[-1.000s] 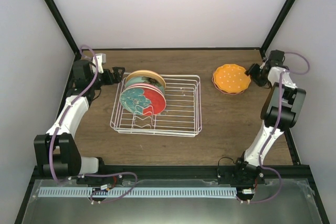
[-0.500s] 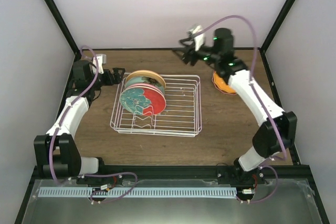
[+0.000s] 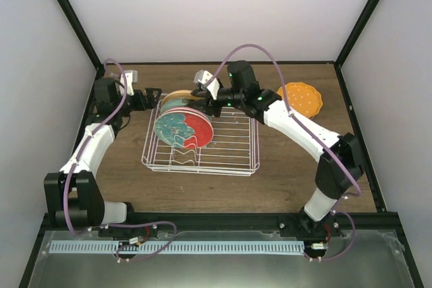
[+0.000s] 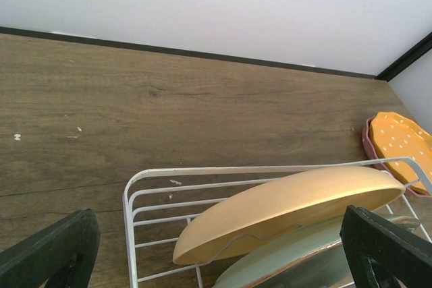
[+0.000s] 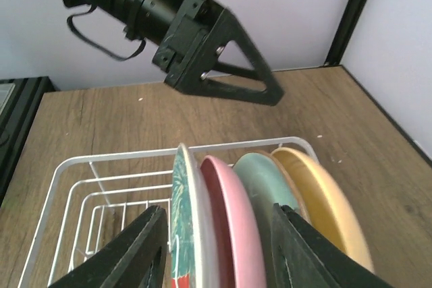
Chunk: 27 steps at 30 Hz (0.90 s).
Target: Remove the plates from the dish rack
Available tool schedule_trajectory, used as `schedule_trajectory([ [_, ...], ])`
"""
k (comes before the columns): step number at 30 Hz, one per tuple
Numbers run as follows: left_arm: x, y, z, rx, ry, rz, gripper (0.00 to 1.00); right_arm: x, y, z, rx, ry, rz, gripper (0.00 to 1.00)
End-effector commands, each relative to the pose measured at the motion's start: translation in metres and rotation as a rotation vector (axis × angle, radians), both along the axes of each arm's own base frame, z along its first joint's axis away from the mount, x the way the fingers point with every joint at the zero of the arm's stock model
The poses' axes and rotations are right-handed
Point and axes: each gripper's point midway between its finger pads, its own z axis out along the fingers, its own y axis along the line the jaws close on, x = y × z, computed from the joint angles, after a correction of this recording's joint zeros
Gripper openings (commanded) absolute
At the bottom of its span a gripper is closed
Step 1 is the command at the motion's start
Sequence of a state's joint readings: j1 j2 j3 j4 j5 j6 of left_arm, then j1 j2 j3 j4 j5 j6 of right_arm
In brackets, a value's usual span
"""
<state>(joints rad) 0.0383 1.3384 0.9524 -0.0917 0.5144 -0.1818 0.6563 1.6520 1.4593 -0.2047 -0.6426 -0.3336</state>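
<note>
Plates [image 5: 233,231], four, stand upright in the dish rack [image 3: 233,145]; left arm's jaws spread wide, right arm's about half open.

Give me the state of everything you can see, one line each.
White wire dish rack: holds four upright plates.
Red-and-teal round plate, plain pink plate, teal plate, pale yellow plate: upright, slotted.
Orange dotted scalloped plate: lying flat outside rack.
Left claw: open, beside rack.
Right claw: open, over plates.

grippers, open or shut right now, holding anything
Left gripper: open, empty, beside the dish rack.
Right gripper: open, fingers straddling upright plates in the rack, not clamped.
</note>
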Motion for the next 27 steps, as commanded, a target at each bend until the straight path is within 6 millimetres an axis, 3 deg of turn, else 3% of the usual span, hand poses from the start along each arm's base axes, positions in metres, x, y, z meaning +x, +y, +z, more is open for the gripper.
schedule_trajectory([
  [1,-0.004,-0.004,0.006,0.003,-0.032,-0.025,1.00,-0.015,0.017,-0.029,-0.061,0.010,0.056,0.42],
  [4,-0.005,-0.005,0.005,0.004,-0.032,-0.027,1.00,-0.021,0.027,-0.049,-0.102,0.020,0.072,0.41],
  [12,-0.007,-0.005,0.004,0.003,-0.030,-0.030,1.00,-0.019,0.041,-0.081,-0.161,0.005,0.071,0.37],
  [18,-0.008,-0.005,0.003,0.004,-0.028,-0.034,1.00,-0.017,0.045,-0.109,-0.225,-0.014,0.045,0.31],
  [23,-0.010,-0.006,0.000,0.003,-0.021,-0.038,1.00,-0.008,0.044,-0.112,-0.233,-0.050,0.005,0.23],
  [27,-0.011,-0.007,-0.001,0.005,-0.020,-0.042,1.00,-0.003,0.042,-0.112,-0.246,-0.073,-0.018,0.09],
])
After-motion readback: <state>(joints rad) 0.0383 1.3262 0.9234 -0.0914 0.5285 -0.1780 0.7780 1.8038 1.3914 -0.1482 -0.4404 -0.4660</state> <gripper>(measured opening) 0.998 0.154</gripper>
